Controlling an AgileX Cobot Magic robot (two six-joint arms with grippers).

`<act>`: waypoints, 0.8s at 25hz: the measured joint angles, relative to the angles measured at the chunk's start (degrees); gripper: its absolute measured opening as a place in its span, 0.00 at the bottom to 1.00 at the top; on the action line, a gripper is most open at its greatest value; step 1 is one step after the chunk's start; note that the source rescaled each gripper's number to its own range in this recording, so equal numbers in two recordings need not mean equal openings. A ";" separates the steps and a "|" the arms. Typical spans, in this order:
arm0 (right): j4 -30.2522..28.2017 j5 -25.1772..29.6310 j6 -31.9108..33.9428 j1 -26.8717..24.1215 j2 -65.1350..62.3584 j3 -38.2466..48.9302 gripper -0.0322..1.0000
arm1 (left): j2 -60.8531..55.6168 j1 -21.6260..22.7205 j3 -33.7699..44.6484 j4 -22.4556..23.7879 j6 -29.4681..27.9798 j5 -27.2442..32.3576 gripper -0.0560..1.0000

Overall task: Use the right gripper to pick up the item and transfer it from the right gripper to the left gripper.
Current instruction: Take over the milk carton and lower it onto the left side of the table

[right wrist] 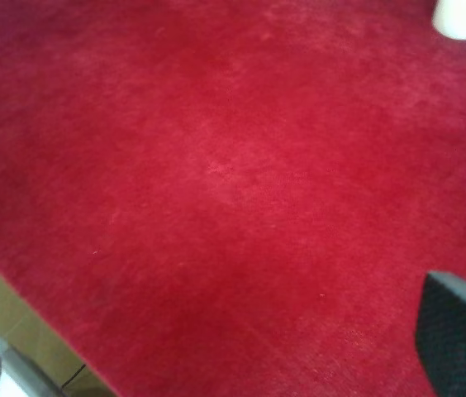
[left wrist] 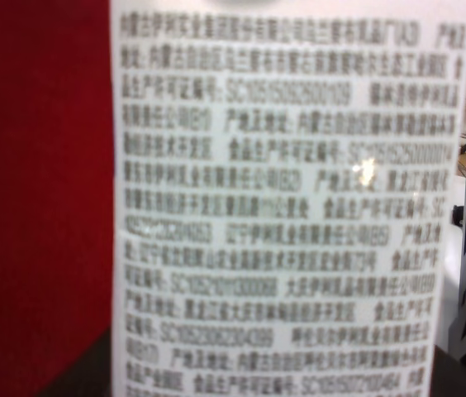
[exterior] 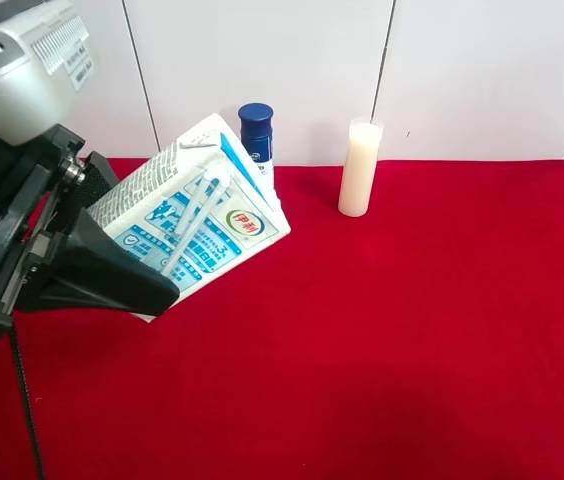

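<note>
The item [exterior: 202,215], a white carton with light-blue print, hangs tilted above the red cloth at the exterior high view's left. The left gripper [exterior: 147,242], on the arm with the grey labelled block, is shut on it; one black wedge finger [exterior: 112,270] lies across its lower side. The left wrist view is filled by the item [left wrist: 282,207] and its printed side panel. The right gripper [right wrist: 221,343] stands open over bare red cloth, with only its fingertips [right wrist: 460,339] at the picture's edges and nothing between them. The right arm is out of the exterior high view.
A blue-capped white spray bottle [exterior: 256,130] stands behind the carton. A tall cream-white cylinder [exterior: 359,168] stands at the back middle, and its base [right wrist: 463,18] shows in the right wrist view. The red cloth's edge [right wrist: 43,331] runs near the right gripper.
</note>
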 joint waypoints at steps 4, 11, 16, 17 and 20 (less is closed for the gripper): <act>0.00 -0.05 0.06 -13.32 -1.05 0.00 1.00 | 0.00 0.00 0.00 0.00 0.00 -0.05 0.06; -0.03 -0.23 0.16 -30.29 -2.75 0.00 1.00 | 0.00 0.00 0.00 0.00 0.00 -0.11 0.06; -0.03 -0.23 0.16 -32.17 -2.75 0.00 1.00 | 0.00 0.00 0.00 0.00 0.00 -0.11 0.06; -0.03 -0.23 0.16 -32.17 -2.75 0.00 1.00 | 0.00 0.00 0.00 0.00 0.00 -0.11 0.06; -0.03 -0.23 0.16 -32.17 -2.75 0.00 1.00 | 0.00 0.00 0.00 0.00 0.00 -0.11 0.06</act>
